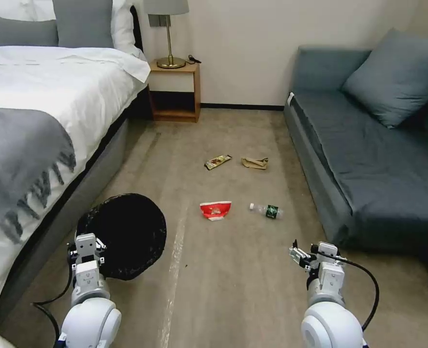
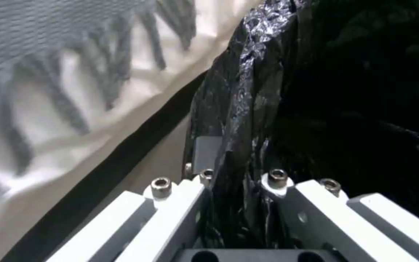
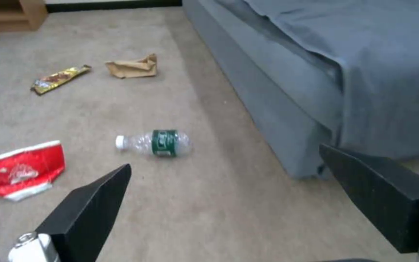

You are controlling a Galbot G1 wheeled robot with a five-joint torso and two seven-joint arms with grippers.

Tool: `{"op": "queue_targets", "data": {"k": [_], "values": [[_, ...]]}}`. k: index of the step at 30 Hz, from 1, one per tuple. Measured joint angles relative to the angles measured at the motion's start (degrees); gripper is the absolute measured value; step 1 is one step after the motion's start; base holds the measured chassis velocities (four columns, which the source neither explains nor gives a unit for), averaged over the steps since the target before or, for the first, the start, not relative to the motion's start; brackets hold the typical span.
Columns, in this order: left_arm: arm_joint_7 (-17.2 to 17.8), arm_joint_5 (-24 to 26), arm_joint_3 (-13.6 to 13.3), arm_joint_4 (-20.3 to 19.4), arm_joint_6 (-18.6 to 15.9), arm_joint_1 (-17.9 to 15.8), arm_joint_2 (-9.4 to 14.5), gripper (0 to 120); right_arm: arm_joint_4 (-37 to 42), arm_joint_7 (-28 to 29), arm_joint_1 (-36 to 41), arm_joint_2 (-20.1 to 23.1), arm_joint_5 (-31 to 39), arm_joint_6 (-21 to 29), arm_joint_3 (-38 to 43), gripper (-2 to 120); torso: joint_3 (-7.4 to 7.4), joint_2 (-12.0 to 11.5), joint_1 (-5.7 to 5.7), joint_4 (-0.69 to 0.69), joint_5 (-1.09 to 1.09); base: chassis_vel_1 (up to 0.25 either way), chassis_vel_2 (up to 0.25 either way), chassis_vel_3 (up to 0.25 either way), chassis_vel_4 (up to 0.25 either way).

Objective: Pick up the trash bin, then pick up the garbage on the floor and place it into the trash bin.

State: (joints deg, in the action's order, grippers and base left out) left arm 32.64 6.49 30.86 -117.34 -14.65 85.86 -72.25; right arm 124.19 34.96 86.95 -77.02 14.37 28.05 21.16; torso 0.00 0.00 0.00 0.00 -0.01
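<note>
The trash bin (image 1: pixel 126 232), lined with a crinkly black bag (image 2: pixel 248 91), is at lower left beside the bed, its mouth tipped toward me. My left gripper (image 1: pixel 88 241) is shut on its left rim, one finger on each side of the bag (image 2: pixel 234 182). My right gripper (image 1: pixel 300 254) hangs open above bare carpet at lower right, fingers wide apart (image 3: pixel 224 158). The garbage lies ahead on the floor: a crushed red-and-white cup (image 1: pixel 215 210) (image 3: pixel 20 171), a clear bottle (image 1: pixel 267 210) (image 3: pixel 154 142), a snack wrapper (image 1: pixel 217 162) (image 3: pixel 59 78) and a crumpled paper bag (image 1: pixel 255 163) (image 3: pixel 133 66).
A bed (image 1: pixel 35 106) with a grey throw runs along the left. A grey sofa (image 1: pixel 368 164) lines the right, close to the bottle. A wooden nightstand (image 1: pixel 175 92) with a lamp stands at the far wall. Open carpet (image 1: pixel 223 280) lies between.
</note>
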Motion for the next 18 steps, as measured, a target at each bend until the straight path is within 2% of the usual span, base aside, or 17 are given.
{"op": "queue_targets", "data": {"k": [18], "values": [[-0.6,-0.7,-0.4,1.8,0.8,-0.5,0.1,1,-1.7,-0.1,-0.9,-0.2,-0.4,-0.5,-0.5,100,0.0,0.0,0.0,0.0,0.02,-0.192,0.197,0.197,-0.191]]}}
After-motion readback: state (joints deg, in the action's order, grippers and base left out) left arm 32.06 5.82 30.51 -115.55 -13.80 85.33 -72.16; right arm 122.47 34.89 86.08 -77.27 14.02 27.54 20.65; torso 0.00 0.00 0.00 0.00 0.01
